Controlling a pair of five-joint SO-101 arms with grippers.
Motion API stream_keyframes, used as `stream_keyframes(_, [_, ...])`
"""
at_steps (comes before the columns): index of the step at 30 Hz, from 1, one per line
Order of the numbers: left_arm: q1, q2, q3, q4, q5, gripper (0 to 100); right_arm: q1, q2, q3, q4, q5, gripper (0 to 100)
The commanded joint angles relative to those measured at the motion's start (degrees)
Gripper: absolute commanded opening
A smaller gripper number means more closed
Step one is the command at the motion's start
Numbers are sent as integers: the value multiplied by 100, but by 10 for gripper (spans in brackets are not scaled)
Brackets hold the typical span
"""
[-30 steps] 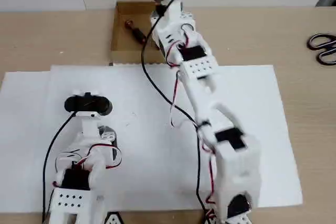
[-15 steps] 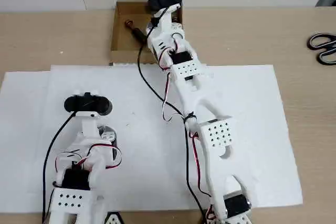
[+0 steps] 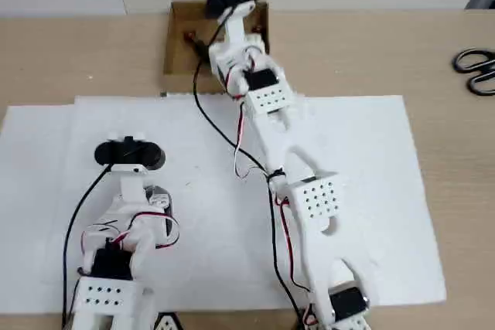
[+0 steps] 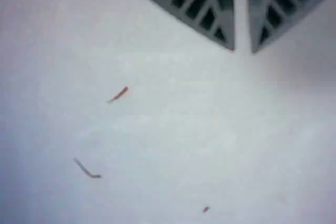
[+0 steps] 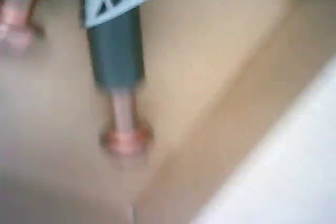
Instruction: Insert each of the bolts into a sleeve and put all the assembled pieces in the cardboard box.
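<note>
Right arm reaches across the white paper sheet point(image 3: 93, 125) into the cardboard box point(image 3: 176, 59) at the far side of the desk point(image 3: 77, 52).

Right gripper point(image 5: 115, 3): a ribbed jaw lies over the upper end of an assembled piece point(image 5: 116, 61), a dark sleeve with the copper bolt head point(image 5: 126, 139) and a stretch of bare shank sticking out. Jaws read as open, with the piece lying loose on the box floor near a side wall. A second assembled piece point(image 5: 16, 22) lies just beside it in the box.

Left gripper point(image 4: 243, 48): parked over the paper, jaws closed to a thin slit with nothing between them.

Scissors point(image 3: 476, 71) sit well apart at the desk's edge.

Step, by my judgement: depositing this piece.

Risks:
- The bolt is not seated to the head, so a knock could slide it out of the sleeve.
- Brushing it with a jaw could roll the piece onto its neighbour.
- Pulling out close to the wall could catch the box and drag it.
</note>
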Motion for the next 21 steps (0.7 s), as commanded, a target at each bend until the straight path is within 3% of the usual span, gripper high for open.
stream_keyframes(1, [0, -70, -13, -97, -35, 6, -66, -189, -791, 462, 70, 249])
stream_keyframes(9, [-35, -70, -13, -79, -26, 6, -40, -189, -2286, 2105, 35, 180])
stream_keyframes(16, [-35, -70, -13, -79, -26, 6, -66, -198, -3710, 3609, 35, 1])
stream_keyframes(21, [-35, -70, -13, -79, -26, 6, -40, -681, -3684, 4576, 26, 2])
